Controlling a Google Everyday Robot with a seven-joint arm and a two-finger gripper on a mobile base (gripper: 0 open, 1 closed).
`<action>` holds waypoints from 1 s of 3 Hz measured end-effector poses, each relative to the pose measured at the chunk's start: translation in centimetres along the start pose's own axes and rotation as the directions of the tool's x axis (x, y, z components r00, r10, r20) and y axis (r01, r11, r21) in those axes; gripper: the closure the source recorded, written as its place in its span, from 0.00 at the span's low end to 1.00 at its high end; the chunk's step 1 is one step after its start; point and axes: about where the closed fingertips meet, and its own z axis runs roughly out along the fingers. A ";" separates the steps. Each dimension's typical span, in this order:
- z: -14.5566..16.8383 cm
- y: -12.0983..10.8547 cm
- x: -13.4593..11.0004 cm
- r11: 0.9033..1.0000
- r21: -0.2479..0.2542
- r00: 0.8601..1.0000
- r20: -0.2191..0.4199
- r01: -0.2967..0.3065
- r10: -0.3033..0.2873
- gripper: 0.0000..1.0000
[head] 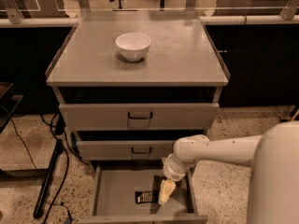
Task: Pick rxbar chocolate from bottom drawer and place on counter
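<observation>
The bottom drawer (pixel 112 195) is pulled open at the foot of the grey cabinet. The rxbar chocolate (pixel 145 197), a small black bar with pale lettering, lies flat on the drawer floor near the middle. My gripper (pixel 166 192) reaches down into the drawer from the right on a white arm. Its pale fingers hang just to the right of the bar, close beside it. The counter (pixel 177 55) is the cabinet's broad grey top above.
A white bowl (pixel 133 45) stands on the counter near the middle. Two upper drawers with dark handles (pixel 140 115) sit above the open one. Cables and a dark stand (pixel 49 181) lie on the floor at the left.
</observation>
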 end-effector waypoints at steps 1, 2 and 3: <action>4.4 -0.3 -0.1 1.000 -0.028 1.000 -0.005 -0.008 0.008 0.00; 4.4 -0.3 -0.1 1.000 -0.028 1.000 -0.004 -0.008 0.008 0.00; 10.2 -3.5 -0.4 0.999 -0.043 0.999 0.030 -0.020 0.021 0.00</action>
